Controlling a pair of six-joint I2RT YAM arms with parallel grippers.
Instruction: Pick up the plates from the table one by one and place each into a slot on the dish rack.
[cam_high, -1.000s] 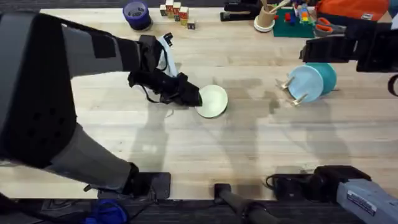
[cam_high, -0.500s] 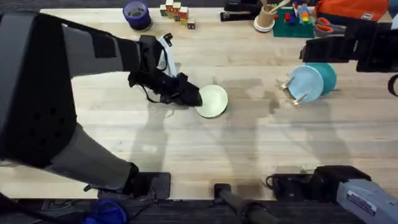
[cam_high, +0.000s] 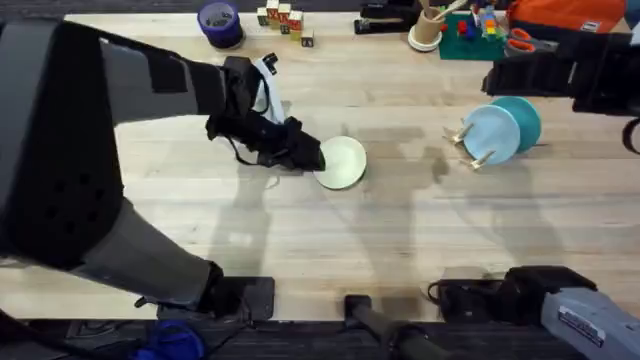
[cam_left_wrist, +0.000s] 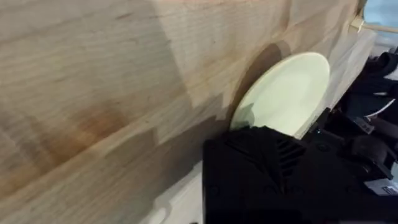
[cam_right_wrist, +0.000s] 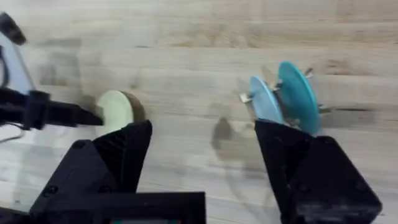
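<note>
Left gripper (cam_high: 312, 157) is clamped on the cream-yellow plate (cam_high: 343, 162) rim; lift it level, then carry toward the dish rack (cam_high: 468, 146) beyond its fingertips.

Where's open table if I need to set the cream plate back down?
Bare table lies between the cream plate and the dish rack, and along the near planks. The far edge is crowded: blocks, cup, scissors.
</note>
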